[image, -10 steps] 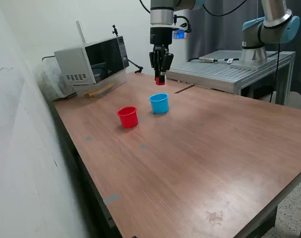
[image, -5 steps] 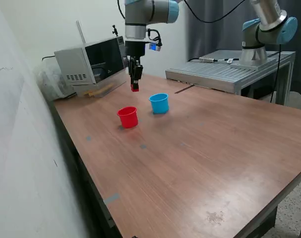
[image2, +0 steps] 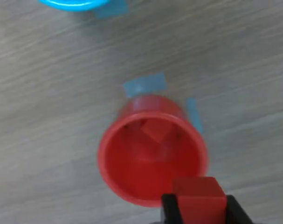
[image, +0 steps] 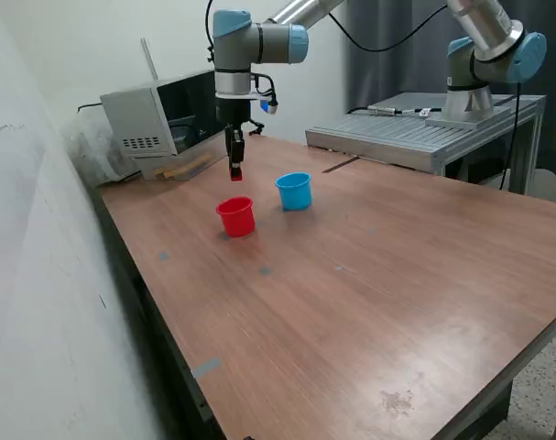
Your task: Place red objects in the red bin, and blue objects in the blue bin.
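Above the wooden table (image: 369, 275), the gripper (image: 234, 170) hangs clamped on a red cube (image2: 199, 197), almost directly over the red cup (image2: 150, 149), which already holds another red cube (image2: 154, 130); the blue cup (image: 294, 191) stands nearby.

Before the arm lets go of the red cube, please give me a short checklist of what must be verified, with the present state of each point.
1. Red cube held between the jaws of the gripper: ok.
2. Colour matches the target: the cube is red and the red cup is below: ok.
3. Cup upright with open mouth: ok.
4. Cube centred over the mouth: not ok; in the wrist view it sits over the rim, not the middle.
5. Room inside: ok; one red cube already lies at the bottom.
6. Blue cup stands apart from the drop path: ok.
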Robot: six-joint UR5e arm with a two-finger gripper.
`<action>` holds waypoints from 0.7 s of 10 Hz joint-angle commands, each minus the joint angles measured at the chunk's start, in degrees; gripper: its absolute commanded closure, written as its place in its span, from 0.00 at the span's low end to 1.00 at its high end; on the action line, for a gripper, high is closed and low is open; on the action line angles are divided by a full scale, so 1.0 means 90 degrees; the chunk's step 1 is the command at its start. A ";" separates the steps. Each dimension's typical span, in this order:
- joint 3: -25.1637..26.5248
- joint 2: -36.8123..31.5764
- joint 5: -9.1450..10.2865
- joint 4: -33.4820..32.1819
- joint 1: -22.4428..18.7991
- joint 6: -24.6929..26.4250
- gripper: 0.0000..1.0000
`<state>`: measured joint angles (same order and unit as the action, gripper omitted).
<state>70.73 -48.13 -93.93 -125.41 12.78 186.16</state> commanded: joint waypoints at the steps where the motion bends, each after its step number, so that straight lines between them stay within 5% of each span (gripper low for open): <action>1: -0.0027 0.0142 -0.0033 -0.0020 0.0181 -0.0001 1.00; 7: -0.0026 0.0210 -0.0023 -0.0059 0.0182 0.0009 1.00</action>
<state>70.56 -46.44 -94.15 -125.88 14.40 186.22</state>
